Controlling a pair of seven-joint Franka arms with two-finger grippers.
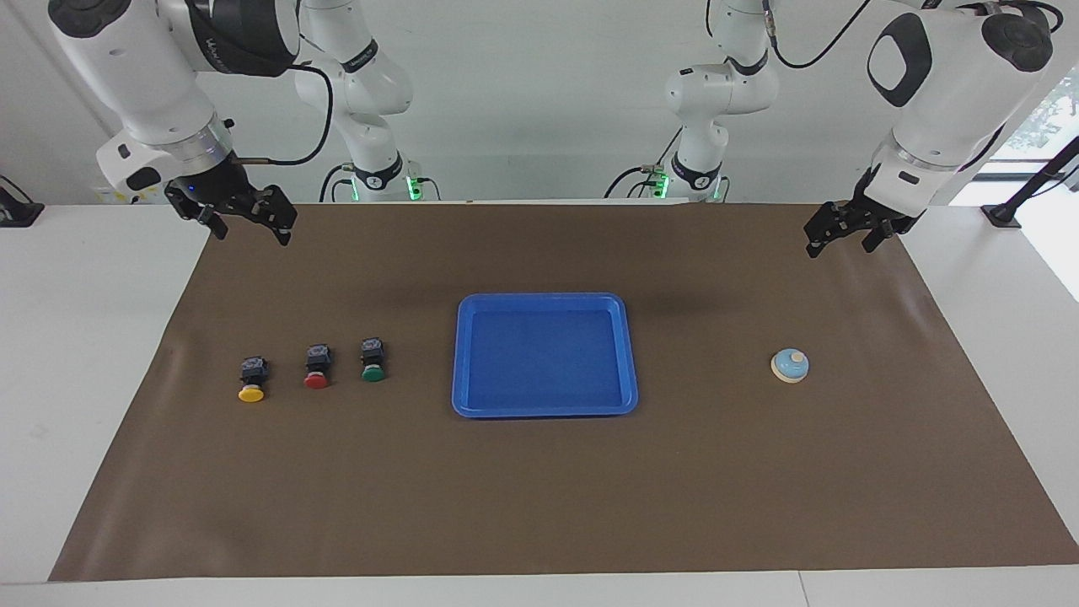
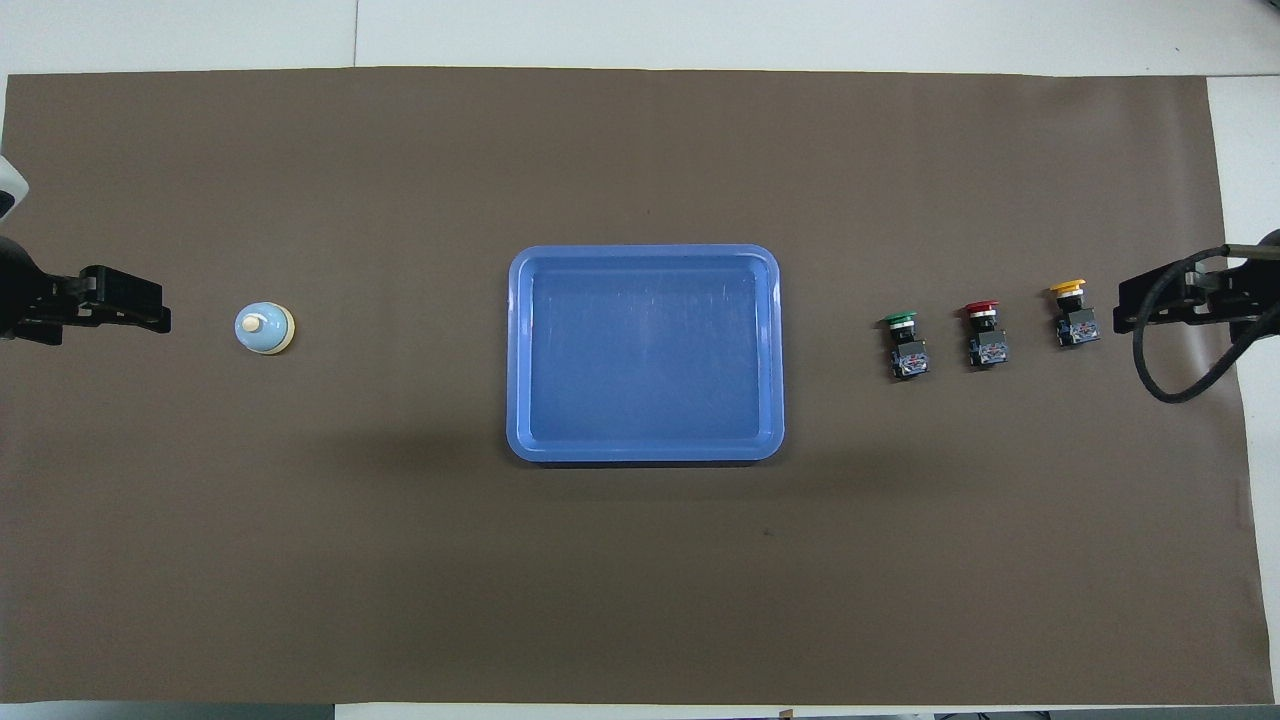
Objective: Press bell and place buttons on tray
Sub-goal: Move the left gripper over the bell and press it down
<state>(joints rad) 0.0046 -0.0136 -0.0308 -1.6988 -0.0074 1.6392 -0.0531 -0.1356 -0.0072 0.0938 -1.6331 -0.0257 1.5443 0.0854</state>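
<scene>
Both arms are waiting, raised over the brown mat [image 1: 539, 506]. The left gripper [image 1: 847, 232] is hanging over the mat's edge at the left arm's end, its fingers standing apart and holding nothing. The right gripper [image 1: 244, 221] is hovering over the mat's edge at the right arm's end, also spread open and carrying nothing. The tray [image 1: 459, 354] is sitting in the middle of the mat. The bell [image 1: 790, 365] is resting on the mat toward the left arm's end, well apart from the tray. Toward the right arm's end three buttons are lying in a row on their sides: green button [image 1: 373, 360] nearest the tray, red button [image 1: 317, 367] between, yellow button [image 1: 252, 380] outermost.
</scene>
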